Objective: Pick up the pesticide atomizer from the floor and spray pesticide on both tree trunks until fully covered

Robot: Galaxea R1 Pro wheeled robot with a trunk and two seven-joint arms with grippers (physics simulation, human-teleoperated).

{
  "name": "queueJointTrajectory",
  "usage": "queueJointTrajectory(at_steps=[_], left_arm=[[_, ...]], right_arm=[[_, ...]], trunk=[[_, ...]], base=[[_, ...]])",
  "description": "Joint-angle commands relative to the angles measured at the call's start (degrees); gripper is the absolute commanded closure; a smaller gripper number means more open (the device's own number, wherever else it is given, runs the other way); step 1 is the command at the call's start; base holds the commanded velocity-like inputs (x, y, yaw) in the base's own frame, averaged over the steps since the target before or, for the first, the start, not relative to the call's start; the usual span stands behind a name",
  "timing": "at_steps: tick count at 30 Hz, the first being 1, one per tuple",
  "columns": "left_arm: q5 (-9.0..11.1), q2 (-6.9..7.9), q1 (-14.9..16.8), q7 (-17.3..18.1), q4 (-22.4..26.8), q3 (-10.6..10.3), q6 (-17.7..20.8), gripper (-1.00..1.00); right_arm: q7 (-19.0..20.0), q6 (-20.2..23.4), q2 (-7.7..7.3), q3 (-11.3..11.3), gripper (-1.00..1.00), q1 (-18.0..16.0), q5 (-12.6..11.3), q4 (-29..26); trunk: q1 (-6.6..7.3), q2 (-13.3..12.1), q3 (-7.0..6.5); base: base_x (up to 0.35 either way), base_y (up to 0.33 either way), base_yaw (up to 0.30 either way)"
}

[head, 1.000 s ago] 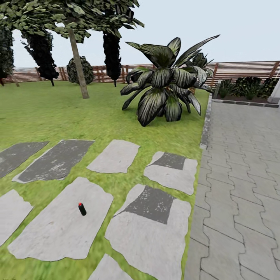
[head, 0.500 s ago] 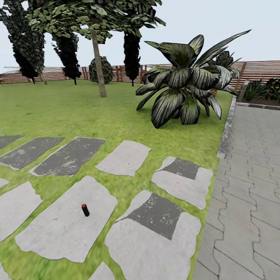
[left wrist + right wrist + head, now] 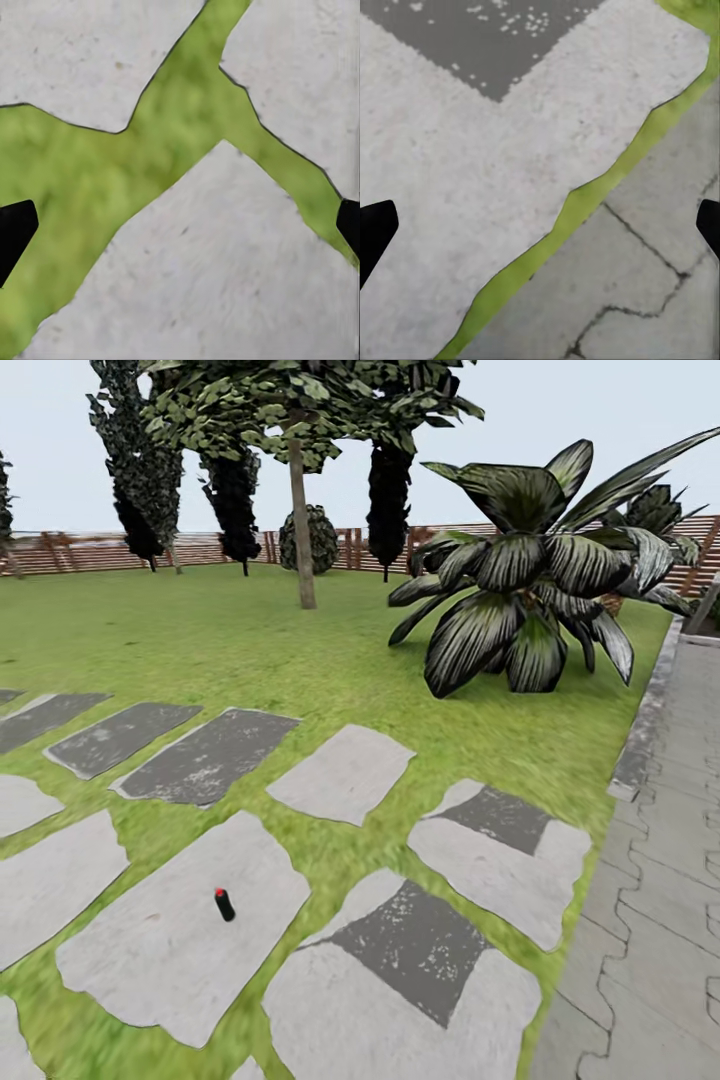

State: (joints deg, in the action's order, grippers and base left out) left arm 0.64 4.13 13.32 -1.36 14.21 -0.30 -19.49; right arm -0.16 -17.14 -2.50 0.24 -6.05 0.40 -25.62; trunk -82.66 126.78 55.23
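Note:
The pesticide atomizer (image 3: 224, 904), a tiny black bottle with a red top, stands upright on a pale stone slab (image 3: 180, 930) of the floor, low and left of centre in the head view. Far back on the lawn rises a tree (image 3: 301, 525) with a bare grey-brown trunk and a leafy crown. My left gripper (image 3: 180, 229) is open over slabs and grass, its black fingertips (image 3: 15, 234) at the picture's edges. My right gripper (image 3: 540, 225) is open too, above a slab beside the paving. Neither holds anything.
A big striped-leaf plant (image 3: 540, 595) stands on the grass at the right, next to a grey paved path (image 3: 665, 880) with a kerb. Dark cypress-like trees (image 3: 388, 490) and a round bush (image 3: 320, 540) line the brown slat fence (image 3: 80, 550) at the back.
The whole head view has shifted: the trees, the plant and the path have slid to the right, so the camera has turned left. The atomizer stands unmoved on its slab.

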Motion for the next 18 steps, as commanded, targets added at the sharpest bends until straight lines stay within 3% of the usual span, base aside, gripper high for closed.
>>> queueJointTrajectory(at_steps=[1, 18], left_arm=[[0.06, 0.0, 0.04, -0.14, -0.06, -0.05, -0.2, -1.0], [0.06, 0.01, 0.04, -0.14, -0.06, -0.05, -0.2, -1.0]], right_arm=[[-0.02, -0.17, 0.0, 0.02, -1.0, -0.02, 0.04, 0.04], [-0.01, -0.17, 0.01, 0.02, -1.0, -0.02, 0.04, 0.04]], trunk=[[-0.01, 0.02, 0.05], [-0.01, 0.02, 0.05]], base=[[0.233, -0.256, 0.277], [0.21, -0.255, 0.277]])
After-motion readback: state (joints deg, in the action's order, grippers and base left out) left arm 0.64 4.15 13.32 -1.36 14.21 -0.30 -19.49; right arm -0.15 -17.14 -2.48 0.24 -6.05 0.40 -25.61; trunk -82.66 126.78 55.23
